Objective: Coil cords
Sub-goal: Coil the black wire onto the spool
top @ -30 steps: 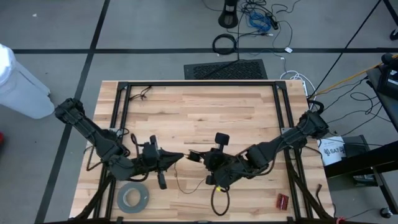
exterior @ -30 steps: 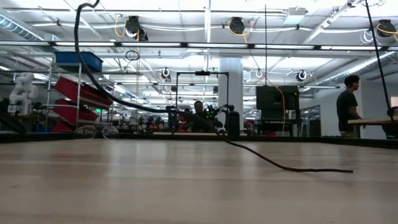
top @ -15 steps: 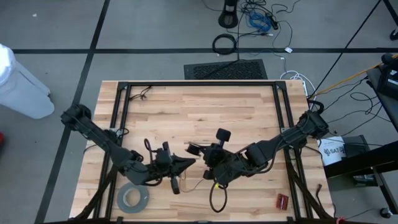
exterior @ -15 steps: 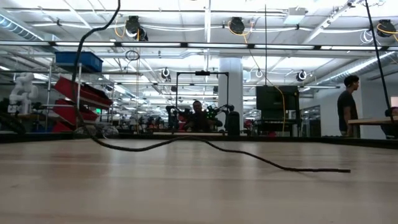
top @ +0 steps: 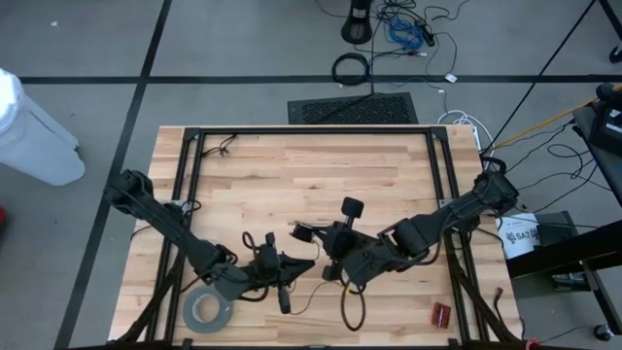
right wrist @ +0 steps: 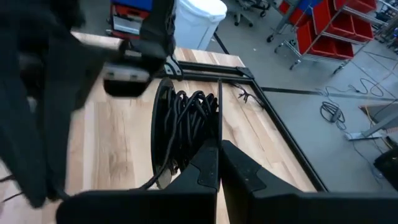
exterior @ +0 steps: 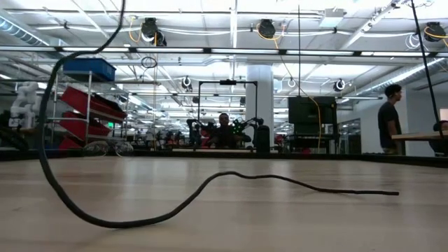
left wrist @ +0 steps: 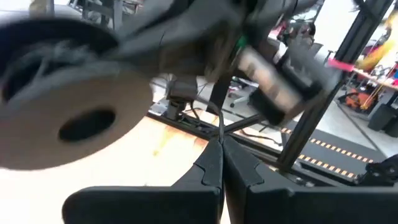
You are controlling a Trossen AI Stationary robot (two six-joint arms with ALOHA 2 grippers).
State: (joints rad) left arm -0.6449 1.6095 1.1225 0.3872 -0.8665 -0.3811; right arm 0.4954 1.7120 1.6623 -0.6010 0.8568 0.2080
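Observation:
The cord is a thin dark wire wound on a small round black disc (right wrist: 180, 127). My right gripper (right wrist: 219, 152) is shut on the disc above the middle of the table (top: 297, 231). Just nearer the table's front edge, my left gripper (top: 311, 262) points level at it and is shut on the wire (left wrist: 219, 127). In the left wrist view the disc (left wrist: 74, 121) looms close and blurred. In the low view a slack length of the wire (exterior: 105, 222) comes down from above and lies in a curve on the wood. My left gripper pinches the thin wire (left wrist: 218, 132) between its two fingertips, the fingers level. The wire leads away from the tips toward the disc. My right gripper pinches the rim of the disc's flange (right wrist: 218, 130) between its two fingers, slanting down. The disc stands on edge, clear of the table, with wire wound on it.
A wide grey tape roll (top: 209, 309) lies at the near left beside my left arm. A small red object (top: 442, 313) sits near the front right corner. A thicker black cable loop (top: 350, 311) hangs below my right arm. The table's far half (top: 311, 175) is bare wood.
My left gripper has moved down and toward the table's near right, staying shut on the wire. The slack wire, which hung above the table, has sunk and now lies in a wide loop on the wood.

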